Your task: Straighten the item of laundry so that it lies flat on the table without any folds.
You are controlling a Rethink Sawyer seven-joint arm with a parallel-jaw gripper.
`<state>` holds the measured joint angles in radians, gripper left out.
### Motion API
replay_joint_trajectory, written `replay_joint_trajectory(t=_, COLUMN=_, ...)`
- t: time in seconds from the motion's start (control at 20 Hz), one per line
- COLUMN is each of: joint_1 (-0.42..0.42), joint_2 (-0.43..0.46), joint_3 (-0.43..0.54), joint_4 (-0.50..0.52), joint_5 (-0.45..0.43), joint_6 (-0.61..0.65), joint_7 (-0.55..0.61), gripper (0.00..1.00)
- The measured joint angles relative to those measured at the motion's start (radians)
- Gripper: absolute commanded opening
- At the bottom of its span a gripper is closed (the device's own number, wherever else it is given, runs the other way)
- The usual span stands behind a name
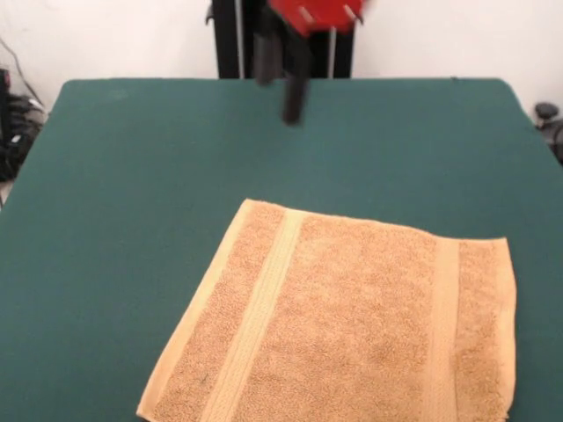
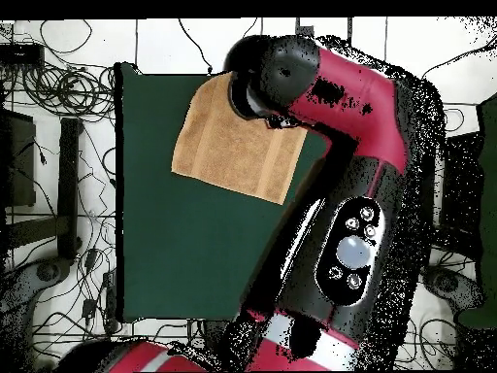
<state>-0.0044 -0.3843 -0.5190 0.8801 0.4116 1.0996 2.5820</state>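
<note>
My claw (image 1: pixel 293 104) hangs above the far part of the bench (image 1: pixel 123 167), a dark, blurred shape below the red housing of my arm (image 1: pixel 317 13), and it is well apart from the towel (image 1: pixel 343 321); it has hold of nothing, but the blur hides its tips, so I cannot tell how far apart they stand. The towel lies spread on the green bench at the near side of the front view, turned a little askew to the bench edges, its lower edge running out past the bottom of the picture. It is orange-tan terry, and I see one flat woven band (image 1: pixel 259 303) running along its left part and another (image 1: pixel 442 325) along its right part, each a short way in from an end. The surface that shows looks flat, with no raised fold or bunching that I can make out, and the far edge runs straight from the left corner to the right corner. In the overhead view the towel (image 2: pixel 228 151) sits near the top edge of the bench (image 2: pixel 175 253), and my arm (image 2: pixel 364 126) reaches across over its upper right part, hiding that corner and hiding my claw as well. Beyond the bench edges in that view, cables (image 2: pixel 58 87) lie tangled on a pale floor (image 2: pixel 170 44).
</note>
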Motion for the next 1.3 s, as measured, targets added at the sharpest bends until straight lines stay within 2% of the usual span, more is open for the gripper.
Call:
replay_joint_trajectory(t=0.3, joint_1=-0.041, joint_2=-0.072, joint_3=0.000, joint_4=0.010, joint_5=-0.050, joint_6=-0.005, joint_7=0.000, gripper=1.00)
replay_joint_trajectory(t=0.55, joint_1=-0.082, joint_2=-0.128, joint_3=0.019, joint_4=0.033, joint_5=-0.101, joint_6=-0.056, joint_7=-0.007, gripper=1.00)
replay_joint_trajectory(t=1.05, joint_1=-0.217, joint_2=-0.218, joint_3=0.085, joint_4=0.066, joint_5=-0.190, joint_6=-0.093, joint_7=-0.031, gripper=1.00)
replay_joint_trajectory(t=1.3, joint_1=-0.293, joint_2=-0.262, joint_3=0.147, joint_4=0.118, joint_5=-0.221, joint_6=-0.115, joint_7=-0.031, gripper=1.00)
